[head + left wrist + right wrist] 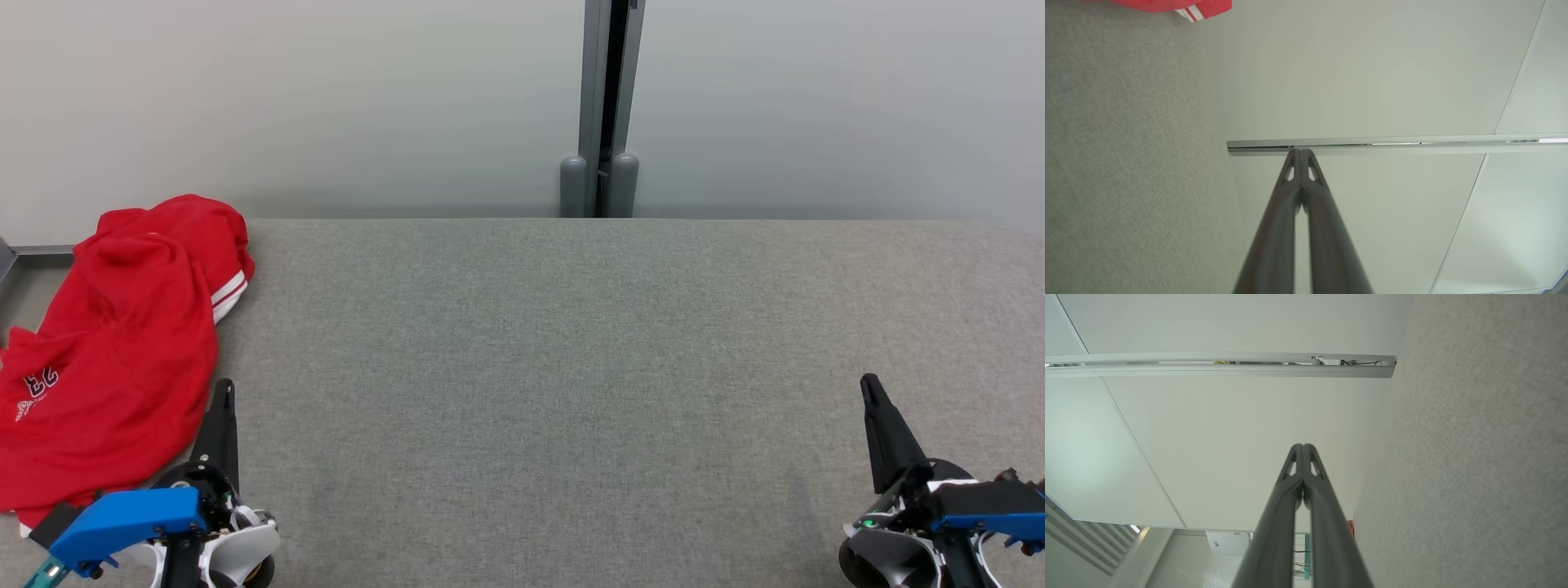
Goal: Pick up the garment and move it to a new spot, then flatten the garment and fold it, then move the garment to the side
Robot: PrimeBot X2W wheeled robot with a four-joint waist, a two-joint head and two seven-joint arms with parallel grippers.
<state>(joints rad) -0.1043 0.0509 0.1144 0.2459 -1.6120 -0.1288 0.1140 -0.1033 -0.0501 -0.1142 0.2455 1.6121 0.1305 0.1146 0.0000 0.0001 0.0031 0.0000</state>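
Red garment [122, 343] lies crumpled just beside the empty, clenched left hand [225, 390]; the right hand [870, 385] is clenched too.

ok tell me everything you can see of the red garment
The garment is red, of soft jersey-like cloth, with white stripes along one band and a white print with dark outlines near its lower left. It lies crumpled in a loose, unfolded heap on the left end of the grey cloth-covered table, partly cut off by the picture's edge. Nothing holds it. The shut left hand sits just beside its right edge, and I cannot tell if they touch.
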